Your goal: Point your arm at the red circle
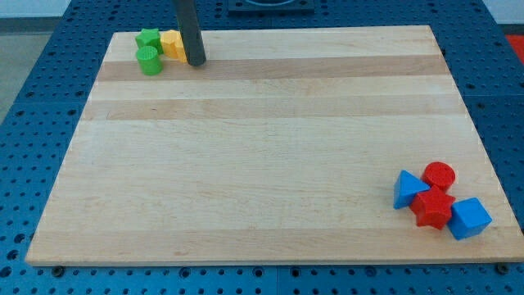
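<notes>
The red circle (439, 175) is a short red cylinder near the board's lower right. It touches a red star (432, 208), with a blue triangle (407, 188) on its left and a blue cube (470, 218) below right. My tip (196, 61) is at the view's top left, far from the red circle, beside a yellow block (173, 43). A green star (148, 38) and a green cylinder (149, 60) sit just left of the yellow block.
The wooden board (262, 147) lies on a blue perforated table (24, 164). The blocks form two clusters, one at the top left and one at the lower right.
</notes>
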